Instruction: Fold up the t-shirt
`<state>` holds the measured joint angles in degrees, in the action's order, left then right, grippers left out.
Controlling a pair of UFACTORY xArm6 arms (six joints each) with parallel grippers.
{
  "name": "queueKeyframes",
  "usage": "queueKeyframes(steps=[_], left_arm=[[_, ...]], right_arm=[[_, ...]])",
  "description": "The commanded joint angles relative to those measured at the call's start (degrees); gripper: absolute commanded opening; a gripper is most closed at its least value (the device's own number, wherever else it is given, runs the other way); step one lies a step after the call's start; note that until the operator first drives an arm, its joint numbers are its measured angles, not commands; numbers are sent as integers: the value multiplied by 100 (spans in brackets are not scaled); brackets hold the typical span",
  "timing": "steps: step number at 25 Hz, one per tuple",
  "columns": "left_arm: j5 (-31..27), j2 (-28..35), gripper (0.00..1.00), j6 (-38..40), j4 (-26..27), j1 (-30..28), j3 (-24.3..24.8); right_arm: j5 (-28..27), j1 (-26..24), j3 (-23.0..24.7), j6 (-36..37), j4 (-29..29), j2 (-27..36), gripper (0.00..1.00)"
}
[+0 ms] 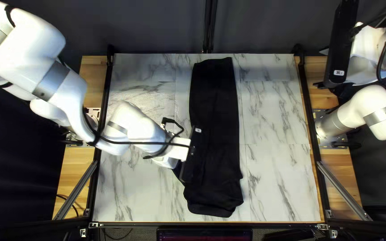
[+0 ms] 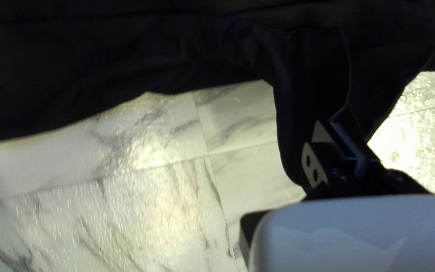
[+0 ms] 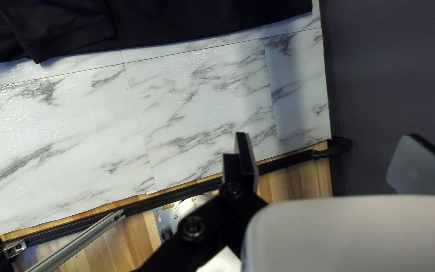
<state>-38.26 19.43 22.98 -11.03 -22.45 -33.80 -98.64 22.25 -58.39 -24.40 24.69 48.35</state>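
A black t-shirt (image 1: 215, 111) lies as a long narrow strip from the table's far edge to near its front edge. In the top left view my left gripper (image 1: 175, 152) is over the strip's left edge, its fingertips hidden. The left wrist view shows my left gripper (image 2: 334, 130) shut on a gathered part of the t-shirt (image 2: 318, 65), which is pulled out from the main cloth. My right gripper (image 1: 327, 85) is off the table at the far right. Seen in the right wrist view, my right gripper (image 3: 331, 156) stands wide open with nothing between its fingers, away from the t-shirt (image 3: 177, 20).
The marble-patterned table (image 1: 275, 116) shows bare on both sides of the cloth. Black rails (image 1: 310, 134) run along its sides, with wooden boards (image 1: 342, 165) beyond. My left arm (image 1: 68, 93) reaches across the table's left part; a dark curtain (image 1: 157, 27) hangs behind.
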Motion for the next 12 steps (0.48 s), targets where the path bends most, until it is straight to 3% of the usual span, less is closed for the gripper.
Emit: queueKeyframes(steps=[1,7,12], left_arm=[[-288,437,0,177,-198,35,202],[-524,874,0,160,-283,230,431],[-418,597,0,294,-378,174,248]], right_arm=[[0,0,0,0,0,0,100],[0,0,0,0,0,0,100],[0,0,0,0,0,0,100]])
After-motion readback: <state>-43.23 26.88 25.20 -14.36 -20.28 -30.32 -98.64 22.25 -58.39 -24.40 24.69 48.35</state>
